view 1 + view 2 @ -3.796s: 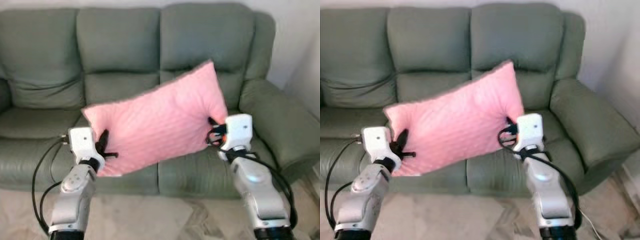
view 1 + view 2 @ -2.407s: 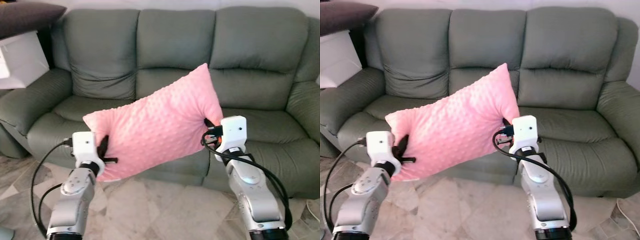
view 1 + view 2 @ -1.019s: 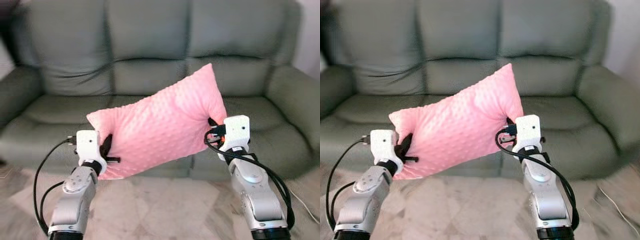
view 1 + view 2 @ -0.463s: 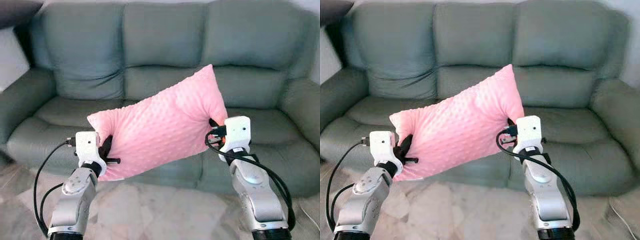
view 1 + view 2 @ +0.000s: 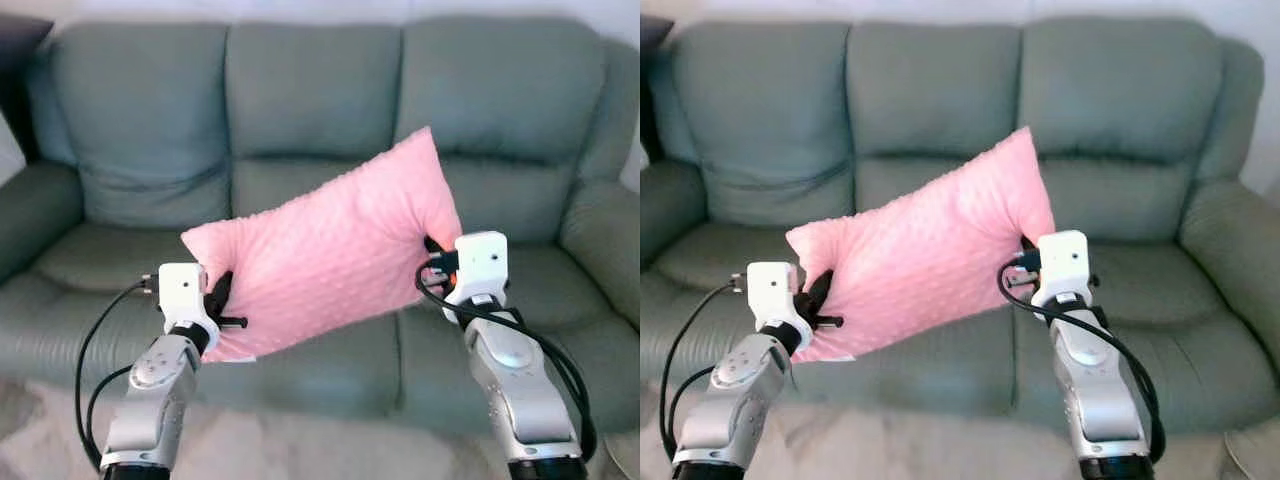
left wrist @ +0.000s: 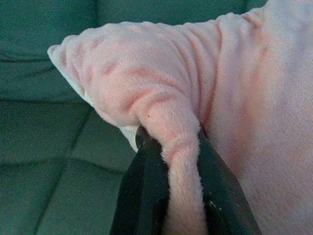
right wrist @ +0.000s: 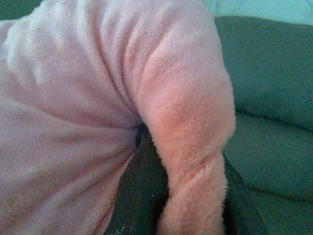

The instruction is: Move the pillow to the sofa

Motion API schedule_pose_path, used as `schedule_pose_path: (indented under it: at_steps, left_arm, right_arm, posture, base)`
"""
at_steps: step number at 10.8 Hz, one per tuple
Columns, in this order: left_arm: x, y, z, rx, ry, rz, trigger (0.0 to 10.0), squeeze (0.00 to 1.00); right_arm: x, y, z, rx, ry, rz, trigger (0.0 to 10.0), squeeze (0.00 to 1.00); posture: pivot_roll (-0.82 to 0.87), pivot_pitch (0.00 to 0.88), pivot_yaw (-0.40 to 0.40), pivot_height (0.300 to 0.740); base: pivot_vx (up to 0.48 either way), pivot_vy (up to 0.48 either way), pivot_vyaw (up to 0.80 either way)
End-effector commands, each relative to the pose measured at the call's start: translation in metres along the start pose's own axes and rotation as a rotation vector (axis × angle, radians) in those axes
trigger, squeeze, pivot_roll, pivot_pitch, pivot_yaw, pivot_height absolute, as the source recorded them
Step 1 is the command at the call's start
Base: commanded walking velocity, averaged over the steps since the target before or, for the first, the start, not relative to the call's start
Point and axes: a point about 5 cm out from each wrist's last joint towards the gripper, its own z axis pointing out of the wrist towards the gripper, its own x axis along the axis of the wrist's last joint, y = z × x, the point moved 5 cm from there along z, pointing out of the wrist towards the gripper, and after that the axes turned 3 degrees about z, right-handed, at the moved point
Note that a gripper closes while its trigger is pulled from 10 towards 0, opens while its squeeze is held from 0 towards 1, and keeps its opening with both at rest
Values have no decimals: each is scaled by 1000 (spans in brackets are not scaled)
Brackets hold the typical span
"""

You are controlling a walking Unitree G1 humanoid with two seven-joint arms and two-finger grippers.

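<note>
You face a grey-green three-seat sofa [image 5: 320, 130] against a pale wall, with a light floor showing along the bottom edge. On your left, the left gripper [image 5: 218, 305] is clamped on the pink pillow [image 5: 325, 245] at its lower corner. The pillow hangs in the air in front of the seat cushions, tilted up toward your right. There the right gripper [image 5: 435, 265] is closed on its higher end. Your left wrist view shows the black fingers [image 6: 146, 196] pinching a fold of plush; the right wrist view shows the same pinch with sofa behind.
</note>
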Motion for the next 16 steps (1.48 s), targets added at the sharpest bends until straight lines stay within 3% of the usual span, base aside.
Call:
schedule_pose_path:
  at_steps: [1,4,10,16]
  left_arm:
    - [4,-8,-1,26,8,9,10000,0]
    - [3,-8,0,26,1,14,10000,0]
    - [-4,-4,2,17,-35,18,10000,0]
    - [-4,-1,4,-4,-39,32,10000,0]
  right_arm:
    - [10,0,2,2,36,-6,10000,0]
    - [8,0,1,2,29,-5,10000,0]
    - [5,0,0,0,19,1,10000,0]
    - [6,1,0,-6,22,2,10000,0]
  posture:
    - [-180,9,49,740]
    - [-181,9,48,740]
    - [-184,16,49,740]
    - [-185,17,53,740]
  base:
    - [439,0,0]
    - [419,0,0]
    - [0,0,0]
    - [0,480,0]
